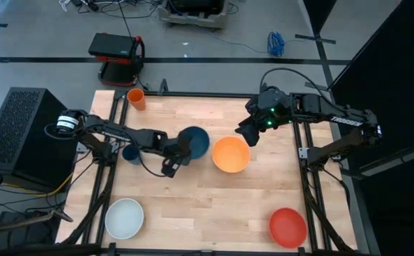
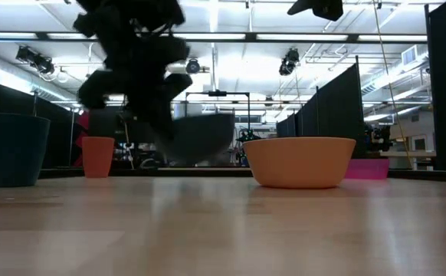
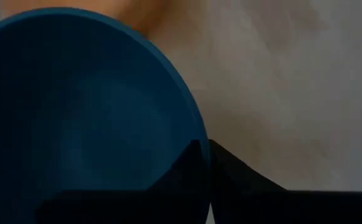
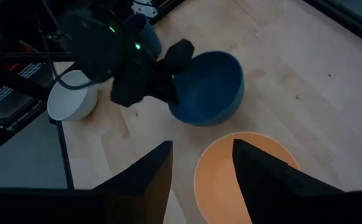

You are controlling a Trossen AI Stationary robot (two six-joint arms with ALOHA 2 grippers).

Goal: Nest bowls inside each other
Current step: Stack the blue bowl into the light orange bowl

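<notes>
My left gripper (image 1: 177, 151) is shut on the dark teal bowl (image 1: 196, 141) near the table's middle. In the low view the bowl (image 2: 201, 138) shows raised off the wood. Just to its right, the orange bowl (image 1: 231, 154) rests on its base. My right gripper (image 4: 203, 167) hovers open above the orange bowl (image 4: 243, 177), touching nothing. The white bowl (image 1: 124, 217) sits at the near left and the red bowl (image 1: 288, 227) at the near right. A pink shape (image 2: 370, 169) shows behind the orange bowl in the low view only. My left gripper holds the teal bowl by its rim (image 3: 198, 132) on the side toward the table's left and near edges. One finger is inside the bowl and one outside. The fingers (image 4: 180, 55) slant down from the table's left. The bowl is lifted and tilted.
A small orange cup (image 1: 136, 99) stands at the far left corner. A dark blue cup (image 1: 131, 153) stands beside my left arm. Bare wood lies between the white and red bowls along the near edge.
</notes>
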